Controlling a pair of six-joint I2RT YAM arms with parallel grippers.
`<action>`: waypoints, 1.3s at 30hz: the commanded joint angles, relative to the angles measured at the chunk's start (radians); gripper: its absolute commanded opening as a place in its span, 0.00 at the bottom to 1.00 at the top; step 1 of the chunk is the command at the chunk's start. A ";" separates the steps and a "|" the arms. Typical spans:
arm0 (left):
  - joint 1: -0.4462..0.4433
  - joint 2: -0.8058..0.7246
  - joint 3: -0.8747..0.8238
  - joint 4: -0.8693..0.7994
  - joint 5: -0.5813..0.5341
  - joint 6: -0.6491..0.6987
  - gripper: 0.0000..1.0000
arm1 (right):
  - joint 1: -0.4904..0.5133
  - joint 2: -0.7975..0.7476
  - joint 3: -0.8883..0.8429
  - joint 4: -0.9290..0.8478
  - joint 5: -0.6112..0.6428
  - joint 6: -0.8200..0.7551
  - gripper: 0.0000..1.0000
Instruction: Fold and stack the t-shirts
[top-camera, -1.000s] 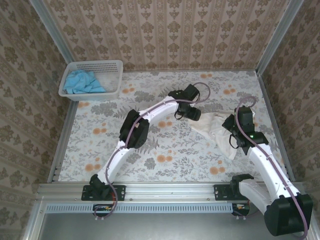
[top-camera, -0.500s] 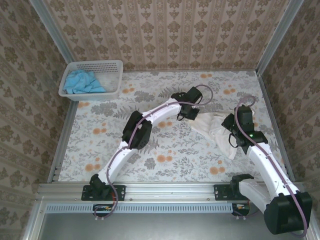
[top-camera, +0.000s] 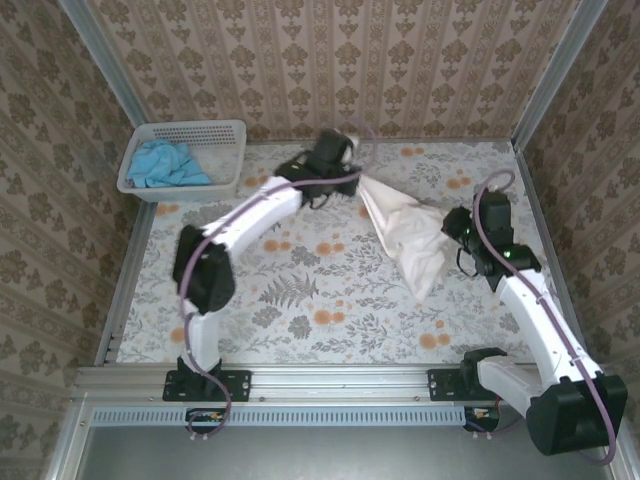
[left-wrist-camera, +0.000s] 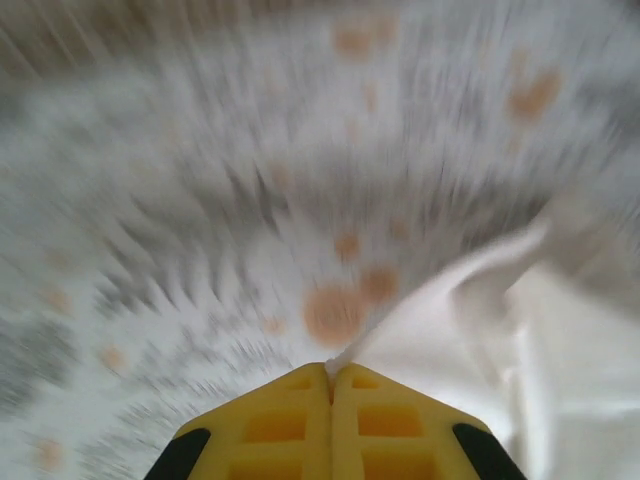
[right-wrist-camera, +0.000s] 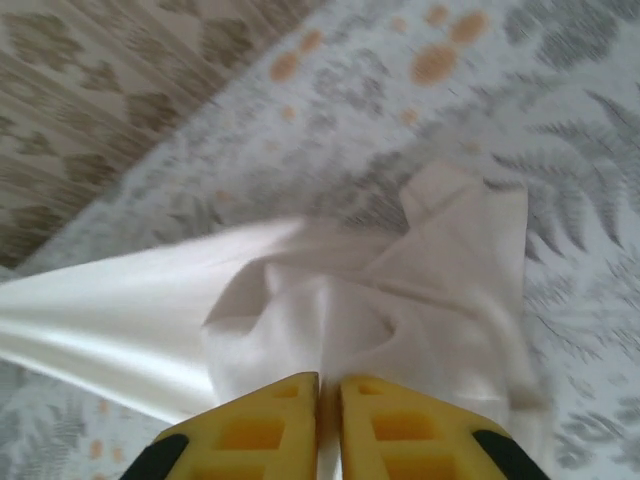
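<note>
The cream-white t-shirt (top-camera: 410, 235) hangs stretched above the table between both arms, its loose end drooping toward the table's middle right. My left gripper (top-camera: 358, 180) is shut on one edge of it near the back of the table; its yellow fingers (left-wrist-camera: 290, 420) pinch a thin fold of white cloth (left-wrist-camera: 480, 340). On the right, my right gripper (top-camera: 455, 228) is shut on the other end, bunched white fabric (right-wrist-camera: 350, 300) squeezed between its fingers (right-wrist-camera: 400, 425). The sky-blue t-shirt (top-camera: 165, 163) lies crumpled in the basket.
A white perforated basket (top-camera: 232, 150) sits at the table's back left corner. Patterned walls close in the back and both sides, with metal rails (top-camera: 120, 270) along the table edges. The floral table surface (top-camera: 320, 300) spreads in front of the arms.
My left gripper closed on the cream-white shirt's edge, then swung back and left, pulling the cloth up and taut. The right gripper kept its hold and shifted slightly back.
</note>
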 joint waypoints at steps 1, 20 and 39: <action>0.026 -0.226 -0.040 0.208 -0.073 0.097 0.00 | -0.004 0.004 0.166 -0.019 -0.048 -0.036 0.13; 0.108 -0.564 -0.292 0.234 -0.070 0.059 0.00 | 0.173 0.349 0.107 0.066 -0.339 -0.032 0.65; 0.103 -0.633 -0.364 0.212 -0.131 0.033 0.00 | 0.380 1.062 0.507 0.186 -0.396 0.038 0.58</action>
